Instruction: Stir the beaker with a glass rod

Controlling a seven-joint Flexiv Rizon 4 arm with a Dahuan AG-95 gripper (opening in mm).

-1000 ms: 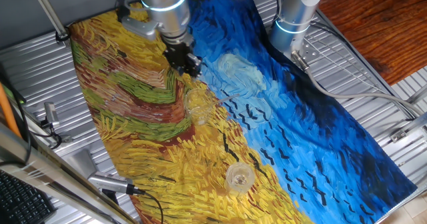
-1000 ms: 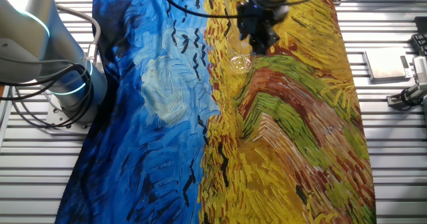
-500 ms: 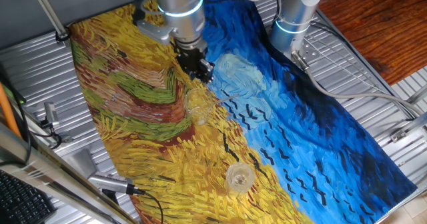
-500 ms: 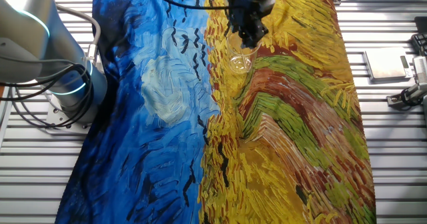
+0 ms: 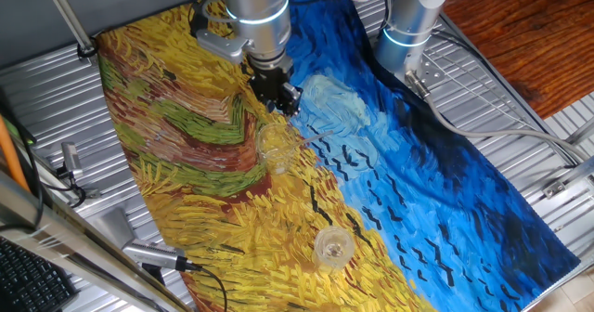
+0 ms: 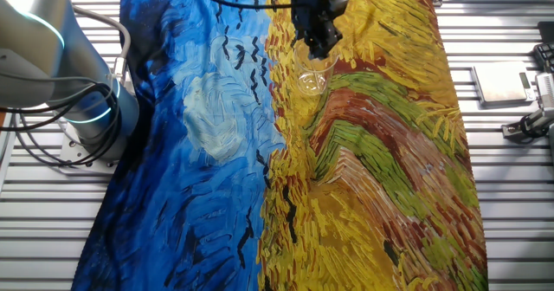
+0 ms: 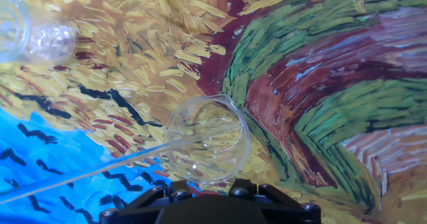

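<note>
In the upper middle of one fixed view, the gripper hangs over the painted cloth on the counter, just above the beaker; a second glass sits low in the frame. In the other fixed view, the gripper hovers at the top, touching or just over the beaker. In the hand view, the beaker stands centre-low, the rod slanting from its mouth toward lower left. Whether the fingers are spread or pressed together I cannot tell.
</note>
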